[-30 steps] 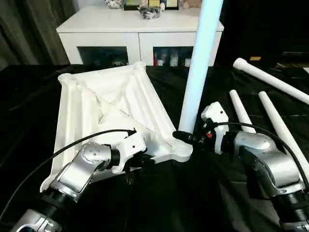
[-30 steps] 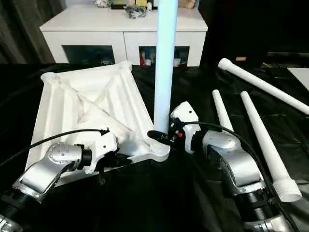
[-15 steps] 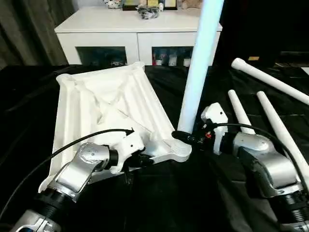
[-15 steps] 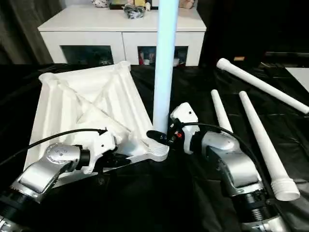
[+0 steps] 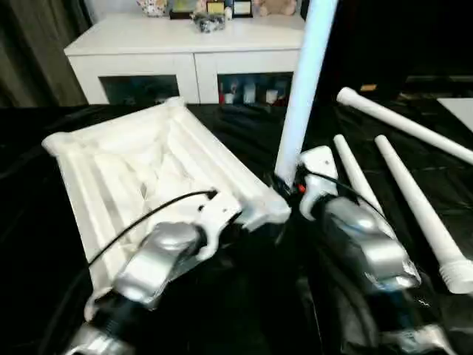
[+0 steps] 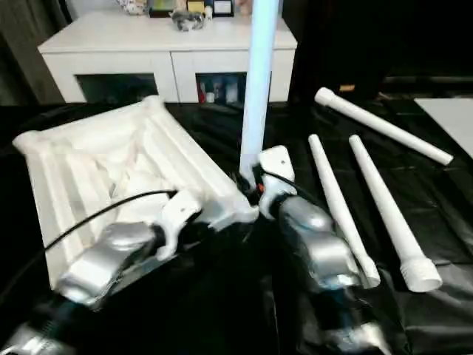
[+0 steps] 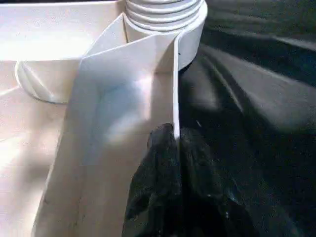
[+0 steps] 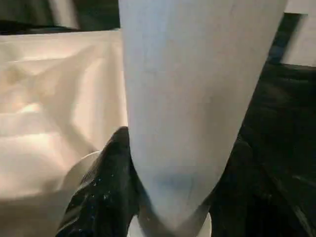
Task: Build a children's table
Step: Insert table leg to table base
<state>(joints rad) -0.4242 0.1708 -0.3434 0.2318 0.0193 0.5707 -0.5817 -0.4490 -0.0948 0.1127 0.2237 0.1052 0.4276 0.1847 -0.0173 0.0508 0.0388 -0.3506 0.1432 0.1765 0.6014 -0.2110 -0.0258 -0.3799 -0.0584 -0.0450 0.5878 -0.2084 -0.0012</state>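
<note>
The white table top (image 5: 133, 170) lies upside down on the black cloth, its ribbed underside facing up. One white leg (image 5: 303, 81) stands upright in the near right corner socket (image 7: 165, 19). My right gripper (image 8: 173, 197) is shut on this leg just above the socket, one black finger (image 8: 106, 187) on each side of the tube. My left gripper (image 7: 175, 140) is shut on the thin rim wall of the top, close beside that same corner. Three loose legs (image 5: 421, 207) lie on the cloth to the right.
A white cabinet (image 5: 185, 44) with glass doors and small items on top stands behind the table top. My silver forearms (image 5: 155, 259) cross the near part of the view. A pale sheet corner (image 5: 458, 107) shows at the far right.
The head camera has turned a little to the right, so the whole scene has shifted. The table top looks swung a little, its far left corner nearer me. Both grippers keep their holds.
</note>
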